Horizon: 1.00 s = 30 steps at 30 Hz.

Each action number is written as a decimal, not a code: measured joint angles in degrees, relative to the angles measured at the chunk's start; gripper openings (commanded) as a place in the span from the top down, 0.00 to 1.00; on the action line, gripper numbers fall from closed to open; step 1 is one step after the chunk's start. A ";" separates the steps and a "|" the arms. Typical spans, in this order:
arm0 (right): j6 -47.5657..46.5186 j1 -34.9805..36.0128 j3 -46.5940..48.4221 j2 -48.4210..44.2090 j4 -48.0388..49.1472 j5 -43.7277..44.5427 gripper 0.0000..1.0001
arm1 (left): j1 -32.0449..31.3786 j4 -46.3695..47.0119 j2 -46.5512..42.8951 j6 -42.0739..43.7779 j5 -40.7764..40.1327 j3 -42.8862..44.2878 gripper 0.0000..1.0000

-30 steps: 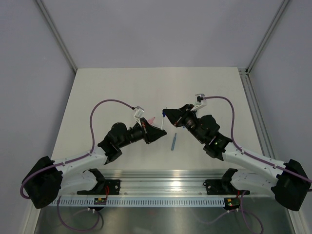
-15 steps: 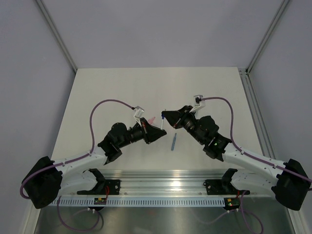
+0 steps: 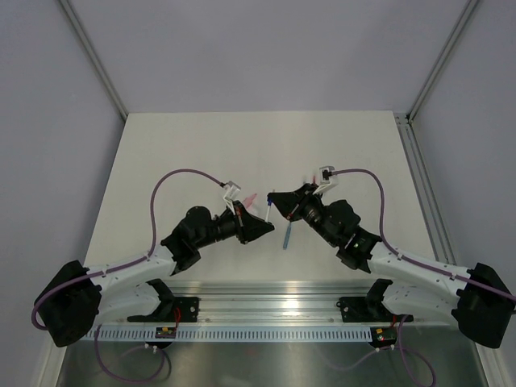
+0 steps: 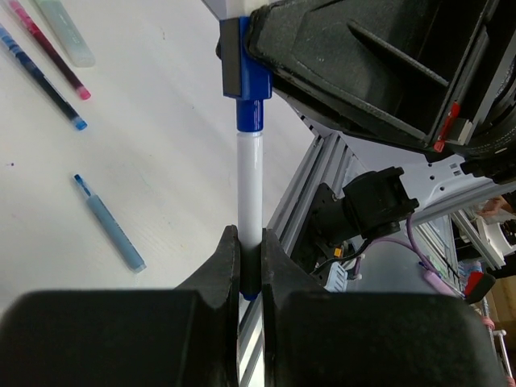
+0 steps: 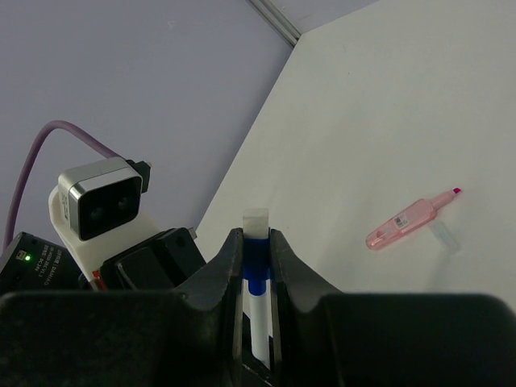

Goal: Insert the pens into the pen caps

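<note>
My left gripper (image 4: 249, 238) is shut on the barrel of a white pen (image 4: 248, 185) with a blue collar. My right gripper (image 5: 255, 238) is shut on a blue pen cap (image 5: 256, 262) with a clear end. The cap sits over the pen's tip (image 4: 242, 64). The two grippers meet tip to tip above the table in the top view, the left (image 3: 260, 219) beside the right (image 3: 276, 201). On the table lie a light blue pen (image 4: 109, 234), a dark blue pen (image 4: 40, 81), a red pen (image 4: 48, 52) and a mint cap (image 4: 64, 20).
A pale pink translucent piece (image 5: 407, 222) with a red tip lies on the table, with a small clear bit (image 5: 442, 234) beside it. A blue pen (image 3: 287, 234) lies just below the grippers. The metal rail (image 3: 266, 290) runs along the near edge.
The two grippers have moved down and toward the near edge together. The right gripper has moved down and toward the near edge with the blue cap, and the cap now sits on the white pen's tip.
</note>
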 measured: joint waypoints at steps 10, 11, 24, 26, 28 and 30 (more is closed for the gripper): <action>2.36 3.50 -2.32 4.81 3.85 2.80 1.00 | -0.09 -6.73 -2.21 1.31 -0.55 -1.81 1.00; 2.91 3.87 -2.84 5.16 4.46 3.04 1.00 | -0.09 -7.61 -2.64 1.51 -0.57 -2.10 1.00; 6.86 11.30 -5.07 13.88 11.82 12.87 1.00 | 2.56 -13.14 -6.08 1.03 2.51 -6.23 1.00; 7.34 12.44 -5.07 15.39 12.00 14.49 1.00 | 2.73 -14.73 -6.27 0.94 2.73 -6.62 1.00; 7.52 13.64 -4.85 15.91 11.17 16.37 1.00 | 2.75 -15.30 -6.32 0.92 2.86 -6.91 1.00; 7.48 15.08 -3.98 16.06 9.60 18.97 1.00 | 2.75 -16.17 -6.75 0.92 3.13 -6.93 1.00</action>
